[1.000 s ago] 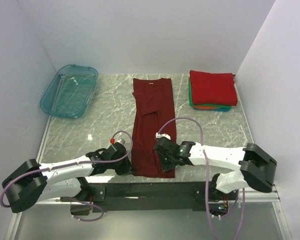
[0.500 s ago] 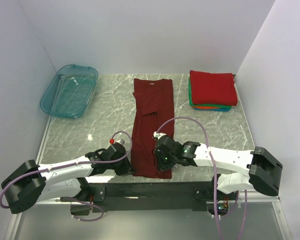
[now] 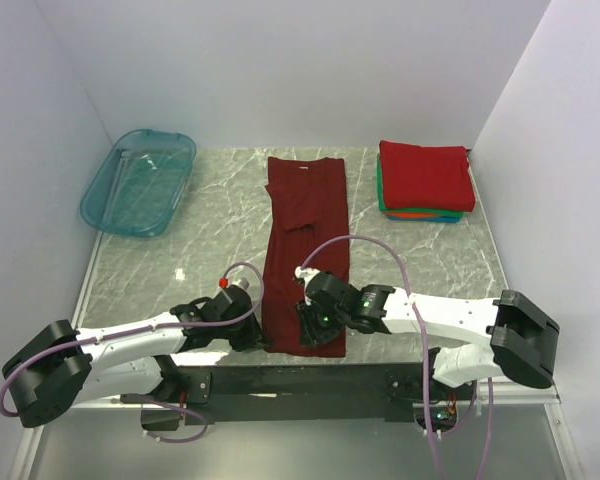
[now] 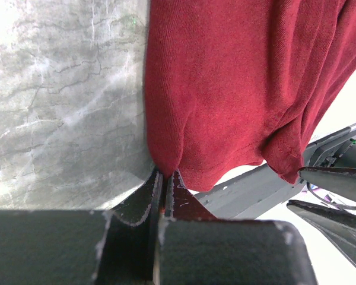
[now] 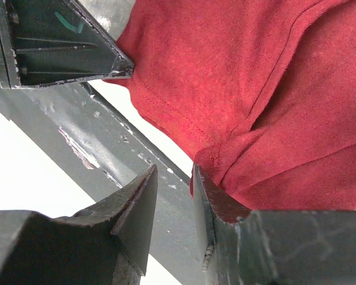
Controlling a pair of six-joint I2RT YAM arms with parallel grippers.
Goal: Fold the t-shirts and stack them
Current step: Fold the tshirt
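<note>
While the left gripper (image 4: 165,178) pinches the near-left hem corner of the dark maroon soft-cloth t-shirt (image 3: 305,230), jaws pressed tight on the fabric, the right gripper (image 5: 173,175) sits at the near-right hem w/ jaws spread and nothing between them. The hem's doubled corner lies just against one finger, not clamped.

The shirt lies lengthwise down the middle of the grey marble worktop (image 3: 200,240), collar twd the far edge, hem just short of the near edge. Both long sides look folded in, so it reads as a narrow strip. The stack of folded t-shirts (image 3: 425,180), bright red on top w/ green, orange and blue edges below, sits at the far-right corner, well apart. A translucent teal plastic tub (image 3: 140,182) stands at the far-left corner.

Step in hand, prob.: the lengthwise fold, hem up twd collar. Only one hem corner is gripped atm. The next move likely needs the right gripper to close on its corner, catching all layers. Both arms would then lift and carry the hem fwd evenly so the strip doesn't skew. After that, approx. one more fold, then transfer onto the stack.
</note>
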